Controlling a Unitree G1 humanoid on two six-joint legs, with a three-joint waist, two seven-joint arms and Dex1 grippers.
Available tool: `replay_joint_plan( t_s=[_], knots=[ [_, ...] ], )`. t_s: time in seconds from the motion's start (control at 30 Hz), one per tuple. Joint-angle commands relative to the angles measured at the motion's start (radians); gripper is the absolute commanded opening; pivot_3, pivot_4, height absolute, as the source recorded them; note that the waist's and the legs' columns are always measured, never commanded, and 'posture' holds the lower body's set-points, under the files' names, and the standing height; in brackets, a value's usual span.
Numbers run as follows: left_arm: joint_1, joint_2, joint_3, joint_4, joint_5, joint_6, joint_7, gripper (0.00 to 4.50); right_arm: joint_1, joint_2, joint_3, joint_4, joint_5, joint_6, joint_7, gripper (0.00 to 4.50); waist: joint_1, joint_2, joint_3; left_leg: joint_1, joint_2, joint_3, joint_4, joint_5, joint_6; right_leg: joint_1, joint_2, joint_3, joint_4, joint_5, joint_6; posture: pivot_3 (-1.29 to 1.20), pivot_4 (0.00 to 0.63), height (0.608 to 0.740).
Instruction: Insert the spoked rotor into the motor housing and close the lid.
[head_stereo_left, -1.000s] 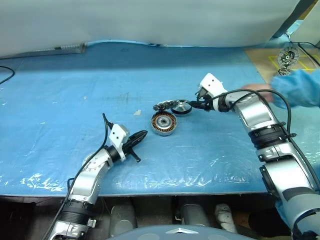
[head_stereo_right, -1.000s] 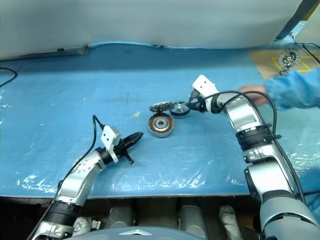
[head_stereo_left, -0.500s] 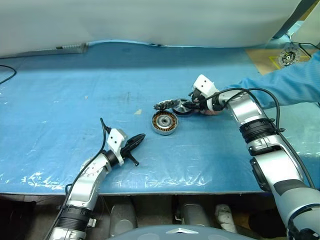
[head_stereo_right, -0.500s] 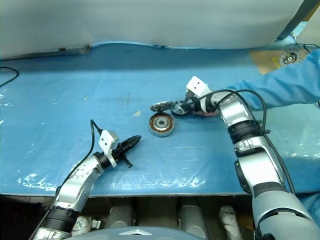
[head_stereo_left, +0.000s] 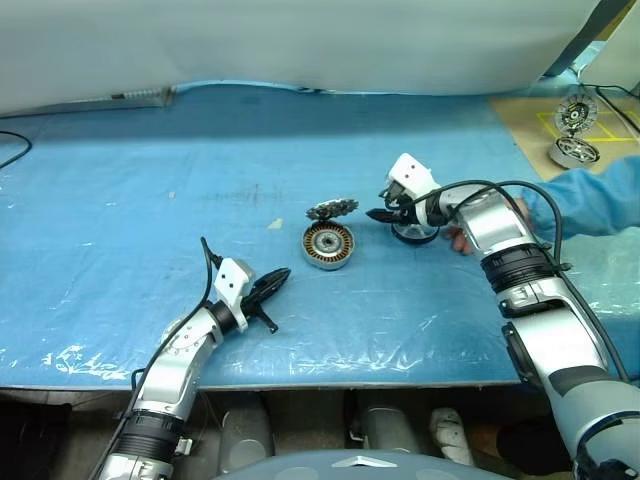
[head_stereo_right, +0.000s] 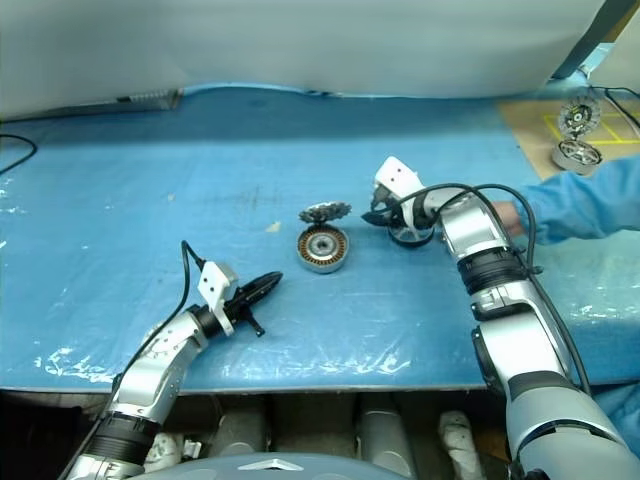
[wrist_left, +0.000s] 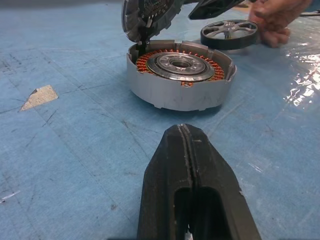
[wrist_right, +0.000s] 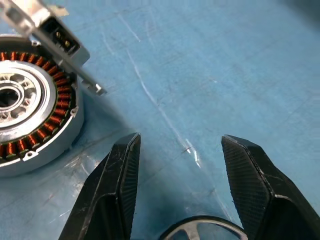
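Note:
The motor housing (head_stereo_left: 328, 246) lies in the middle of the blue table, its copper winding ring showing, and its lid (head_stereo_left: 332, 209) stands up on the far rim. The spoked rotor (head_stereo_left: 415, 234) lies flat to the right of the housing, and a person's hand (head_stereo_left: 462, 238) touches it. My right gripper (head_stereo_left: 376, 213) hangs open well above the table between lid and rotor, with nothing between its fingers (wrist_right: 122, 170). The rotor's rim (wrist_right: 200, 232) sits below its palm. My left gripper (head_stereo_left: 281, 274) is shut and empty, near the front edge, pointing at the housing (wrist_left: 180, 75).
A second silvery motor (head_stereo_left: 575, 152) and a spoked part (head_stereo_left: 577, 113) sit on a brown board at the far right. The person's blue sleeve (head_stereo_left: 600, 195) reaches in from the right. A scrap of paper (head_stereo_left: 274, 224) lies left of the housing.
The person's hand reached in and drew the rotor rightward, away from the lid, to behind my right gripper's tips. Both grippers stayed in place.

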Motion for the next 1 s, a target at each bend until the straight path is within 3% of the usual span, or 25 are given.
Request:
replay_joint_plan(
  t_s=[0.03,0.4,1.0],
  knots=[
    [0.0,0.0,-0.002,-0.012,-0.004,-0.022,-0.009,0.0,0.036,-0.027,-0.051,-0.096,0.019,0.059,-0.03,2.68,0.001,0.0,0.0,0.0,0.0,0.0,0.0,0.0,0.0,0.0,0.0,0.0,0.0,0.0,0.0,0.0,0.15,0.74],
    [-0.024,0.002,-0.006,-0.03,-0.011,0.017,-0.012,0.0,0.144,-0.092,-0.112,-0.199,0.036,0.174,-0.081,2.68,-0.002,0.0,0.0,0.0,0.0,0.0,0.0,0.0,0.0,0.0,0.0,0.001,0.0,0.0,0.0,0.0,0.15,0.74],
    [-0.029,0.005,-0.009,-0.062,-0.012,0.054,-0.007,0.0,0.243,-0.059,-0.18,-0.433,0.058,0.364,-0.294,2.68,-0.001,0.0,0.0,0.001,-0.001,0.0,-0.001,0.0,-0.001,0.0,0.0,0.001,-0.001,0.0,0.0,0.0,0.15,0.74]
  ],
)
